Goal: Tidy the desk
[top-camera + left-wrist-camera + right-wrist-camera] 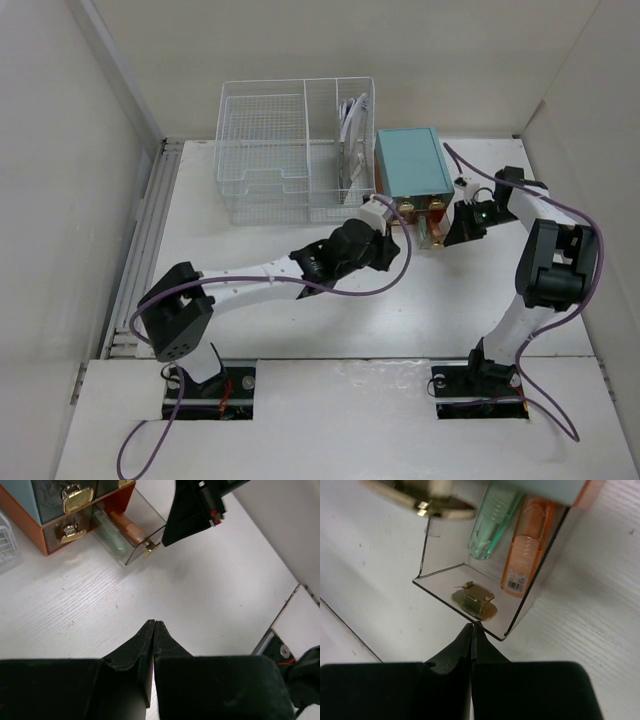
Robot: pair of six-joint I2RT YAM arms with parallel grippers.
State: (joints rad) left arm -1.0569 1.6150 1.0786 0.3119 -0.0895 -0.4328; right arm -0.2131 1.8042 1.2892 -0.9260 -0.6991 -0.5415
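Note:
The white desk [300, 320] carries a teal drawer box [412, 162] whose clear drawer [428, 228] is pulled out. The drawer [470, 575] holds a green tube [492, 525] and an orange tube [525, 555]. My right gripper [472, 626] is shut, its tips against the drawer's front panel just below the gold handle [474, 600]. In the top view it [447, 240] sits at the drawer's right. My left gripper [154, 622] is shut on nothing and hovers over bare desk [100, 605], short of the drawer [125, 540]. From above it [392, 240] is left of the drawer.
A white wire basket [290, 150] with papers in its right compartment stands at the back, touching the teal box. White walls close three sides. A ribbed metal rail [145, 230] runs along the left edge. Purple cables loop off both arms.

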